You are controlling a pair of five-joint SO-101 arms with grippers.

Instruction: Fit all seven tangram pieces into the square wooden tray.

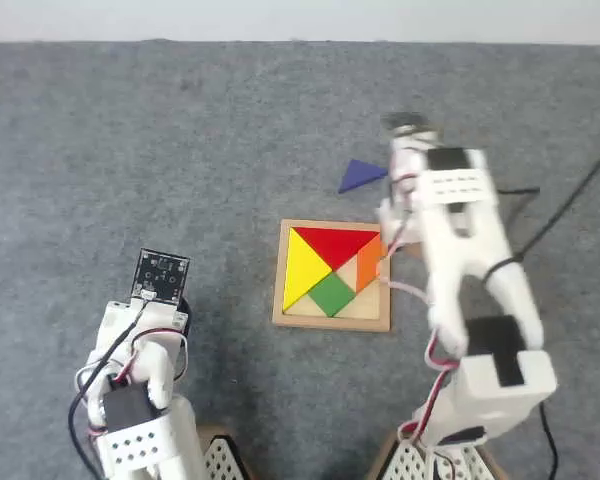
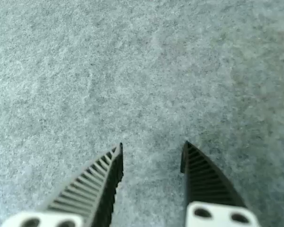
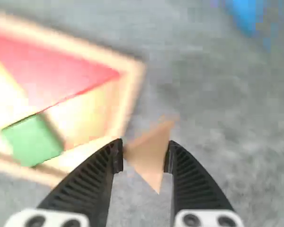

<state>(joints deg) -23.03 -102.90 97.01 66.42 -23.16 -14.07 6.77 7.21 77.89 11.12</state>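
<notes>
Far left, low in the high view: left arm (image 1: 140, 400), folded back by its base, well apart from the tray. Left gripper (image 2: 151, 158) over bare gray felt (image 1: 180, 140), jaws apart, nothing between the ribbed black fingers (image 2: 102, 184).

Middle of table: square wooden tray (image 1: 280, 300), flat on the felt.
- Left side inside: yellow triangle (image 1: 302, 272), long edge against the left wall.
- Just right of it, nearer the arms: green square (image 1: 331, 294), standing on a corner, touching the yellow.
- Along the far wall: red triangle (image 1: 335, 243), point aimed at tray centre, meeting yellow and green there.
- Pale bare wood along the near wall and to the right of the green.

Beyond the tray's far right corner, loose on the felt: blue triangle (image 1: 362, 175), apart from the rim, just beside the front end of the right arm.

Right side: right arm (image 1: 460, 260), stretched forward alongside the tray's right wall, black cable (image 1: 565, 195) trailing off to the right. Right gripper (image 3: 143, 149) closed onto orange piece (image 3: 149, 156), a triangle pinched by its sides between the two fingers. Piece just outside a corner of the tray rim, over felt. Touching the rim or not: cannot tell.
</notes>
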